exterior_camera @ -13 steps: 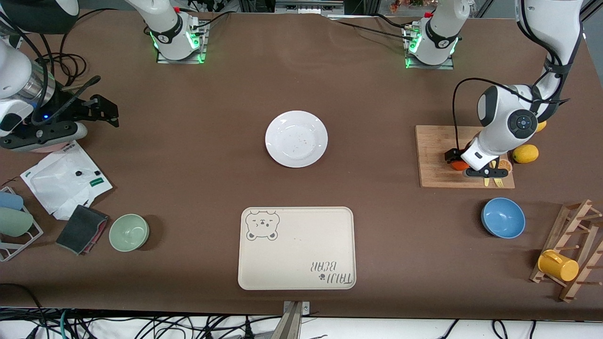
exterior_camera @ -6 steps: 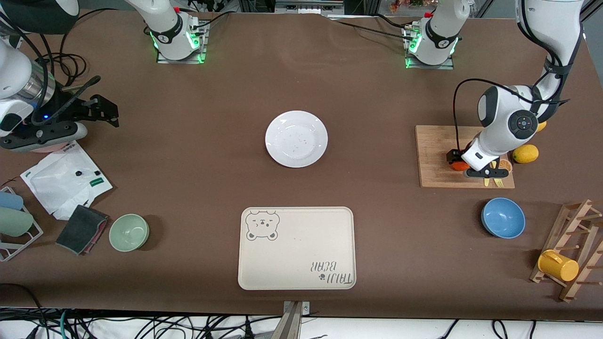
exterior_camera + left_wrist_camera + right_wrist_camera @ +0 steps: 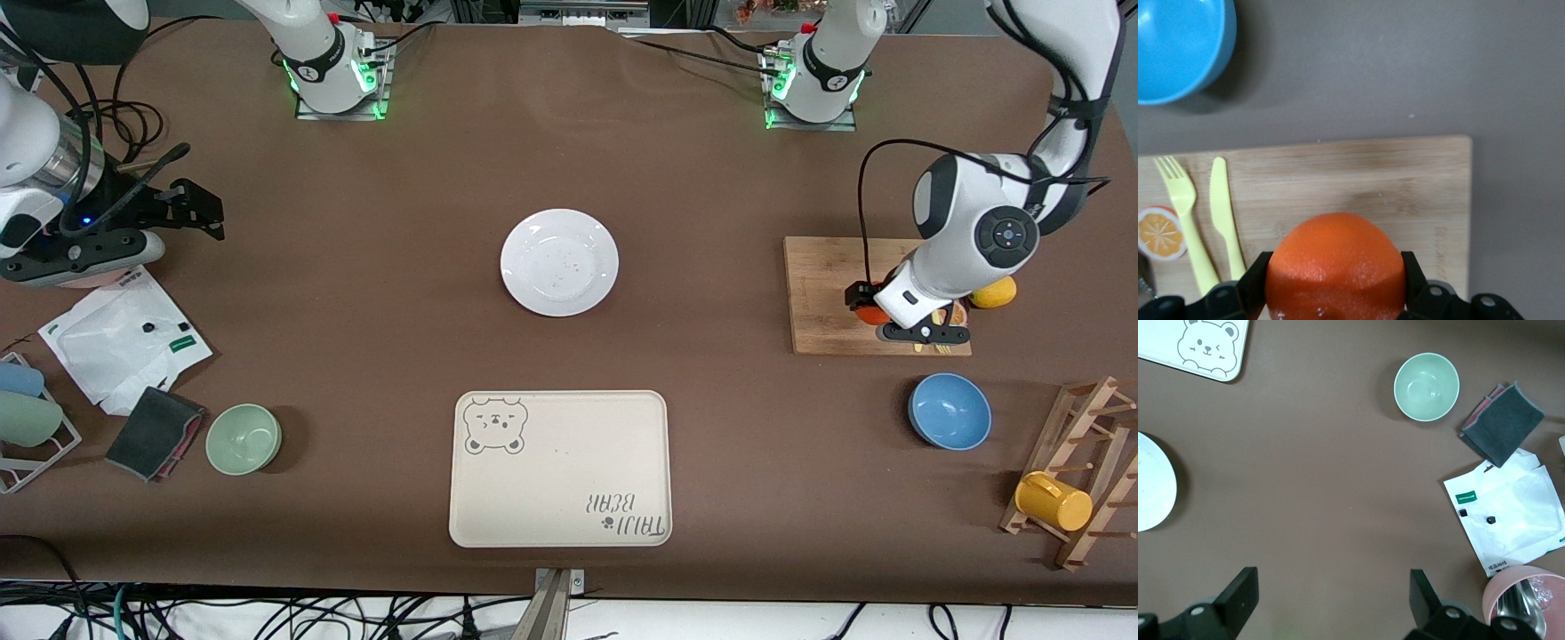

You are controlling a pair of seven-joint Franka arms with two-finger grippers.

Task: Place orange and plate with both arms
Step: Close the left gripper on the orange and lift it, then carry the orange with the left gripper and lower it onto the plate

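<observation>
While the right arm waits with its right gripper [image 3: 1328,597] spread over bare table, the round glossy white plate [image 3: 559,261] sits mid-table; the left arm bends down over the rectangular wooden board [image 3: 822,298], its left gripper [image 3: 1336,283] pinching the small red-orange orange [image 3: 1335,267] above it.

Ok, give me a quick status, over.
Left gripper shut on the orange, lifted over the cutting board. Right gripper open, waiting. Plate untouched mid-table, nothing in the way.
</observation>
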